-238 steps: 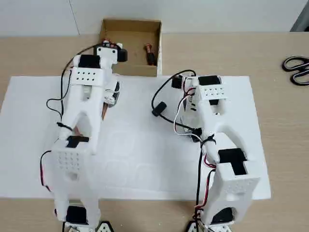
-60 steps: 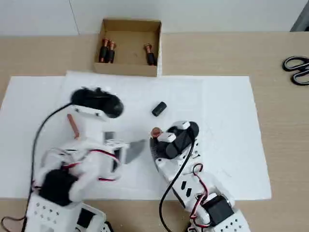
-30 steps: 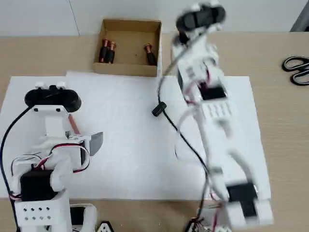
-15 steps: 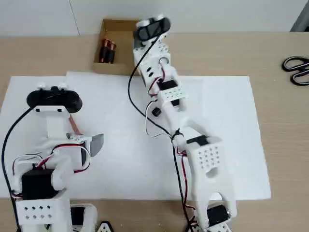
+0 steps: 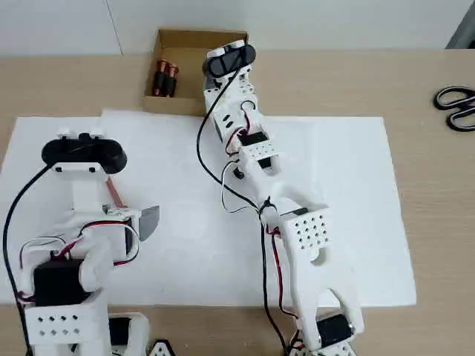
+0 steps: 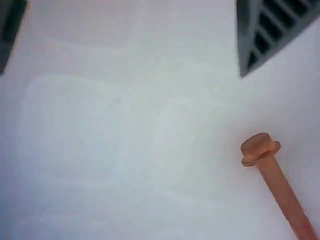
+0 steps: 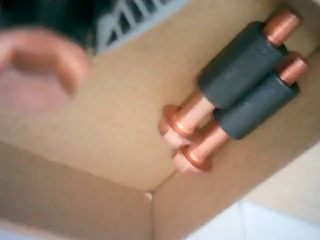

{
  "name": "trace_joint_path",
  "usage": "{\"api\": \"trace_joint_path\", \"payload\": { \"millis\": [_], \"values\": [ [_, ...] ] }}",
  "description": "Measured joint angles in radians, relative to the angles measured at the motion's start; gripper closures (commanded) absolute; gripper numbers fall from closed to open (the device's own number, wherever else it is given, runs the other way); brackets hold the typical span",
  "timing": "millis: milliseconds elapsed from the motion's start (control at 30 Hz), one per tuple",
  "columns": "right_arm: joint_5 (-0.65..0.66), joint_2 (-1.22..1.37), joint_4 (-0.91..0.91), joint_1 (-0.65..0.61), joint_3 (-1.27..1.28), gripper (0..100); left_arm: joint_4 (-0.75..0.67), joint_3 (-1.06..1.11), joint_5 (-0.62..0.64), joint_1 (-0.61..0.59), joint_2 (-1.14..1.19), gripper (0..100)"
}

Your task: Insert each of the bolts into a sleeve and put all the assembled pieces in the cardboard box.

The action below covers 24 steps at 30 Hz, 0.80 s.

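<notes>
Covering much of the wooden desk (image 5: 415,74), a white sheet (image 5: 356,222) lies before the cardboard box (image 5: 194,35) at the back, just left of centre, where two sleeved bolts (image 5: 165,78) lie side by side, axes near-to-far. Over the box hangs the right end effector (image 5: 223,78), its grip impossible to tell; the left end effector (image 6: 122,70) gapes empty beside a bare bolt (image 6: 274,182).

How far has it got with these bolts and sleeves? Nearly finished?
Done: two assembled pieces lie side by side in the cardboard box. In hand: the right gripper hangs over that box with a blurred copper thing beside it; whether it is held, I cannot tell. To do: one bare bolt lies on the white sheet near the open left gripper.
</notes>
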Motion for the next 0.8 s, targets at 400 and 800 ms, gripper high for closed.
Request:
{"api": "trace_joint_path", "payload": {
  "millis": [400,800],
  "values": [
    [0.000,-0.048,0.083,0.018,-0.018,81.9,0.000,0.005,0.000,0.000,0.000,72],
    [0.000,-0.373,0.669,0.083,-0.018,81.9,0.000,0.005,0.000,0.000,0.000,72]
  ]
}}
